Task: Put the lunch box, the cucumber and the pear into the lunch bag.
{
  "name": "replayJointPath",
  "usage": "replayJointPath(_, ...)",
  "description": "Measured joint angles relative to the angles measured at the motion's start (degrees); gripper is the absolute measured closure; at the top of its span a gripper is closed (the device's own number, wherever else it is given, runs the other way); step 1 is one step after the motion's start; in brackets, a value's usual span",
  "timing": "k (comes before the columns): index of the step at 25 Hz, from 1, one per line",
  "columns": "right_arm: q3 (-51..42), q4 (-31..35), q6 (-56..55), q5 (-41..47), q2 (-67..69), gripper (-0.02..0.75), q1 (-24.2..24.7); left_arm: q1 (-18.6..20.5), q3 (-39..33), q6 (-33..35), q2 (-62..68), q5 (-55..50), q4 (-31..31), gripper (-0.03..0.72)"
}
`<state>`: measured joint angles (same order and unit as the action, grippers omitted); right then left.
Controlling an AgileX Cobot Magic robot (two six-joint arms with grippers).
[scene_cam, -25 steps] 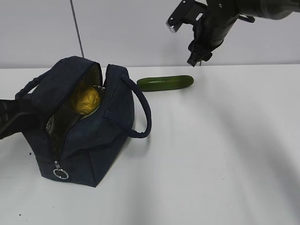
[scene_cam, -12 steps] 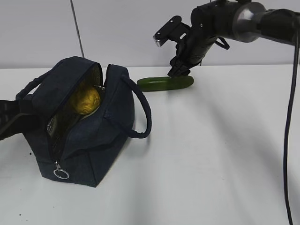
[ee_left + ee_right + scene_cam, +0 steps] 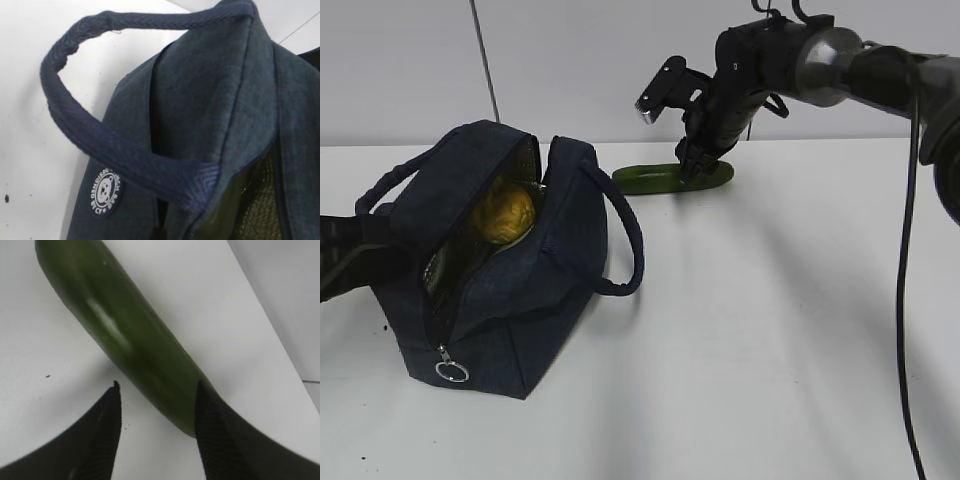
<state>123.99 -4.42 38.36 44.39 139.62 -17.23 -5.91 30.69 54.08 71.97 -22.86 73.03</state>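
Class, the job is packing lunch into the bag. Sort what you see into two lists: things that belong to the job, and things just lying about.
Belongs to the job:
- bag, open
- pear, inside the bag
- cucumber, on the table
- right gripper, at the cucumber

Just lying about:
- table
- cable on the wall

No lunch box shows.

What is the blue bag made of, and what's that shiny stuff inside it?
The lunch bag looks like dark navy woven cloth: the left wrist view shows a fine weave and a braided rope-like handle. Its lining looks like silvery foil, glinting and crinkled, probably insulation. The ring pull looks like shiny metal.
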Motion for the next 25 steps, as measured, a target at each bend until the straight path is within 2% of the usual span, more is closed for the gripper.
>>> replayJointPath(7,1.8,-0.3,1.8,-0.1,3.2,0.361,0.0,0.0,0.0,0.0,0.0,-0.4,-0.3,0.707)
replayJointPath(12,2.0,-0.9,2.6,-3.8,4.7,0.374,0.0,0.0,0.1,0.0,0.0,-0.9,-1.2,0.707)
replayJointPath(19,3.1,-1.0,3.0,-5.0,7.5,0.472,0.0,0.0,0.1,0.0,0.0,-2.1,-1.5,0.707)
replayJointPath(25,5.7,-1.0,-1.7,-1.8,7.6,0.489,-0.1,0.0,0.1,0.0,0.0,-2.3,-1.6,0.707)
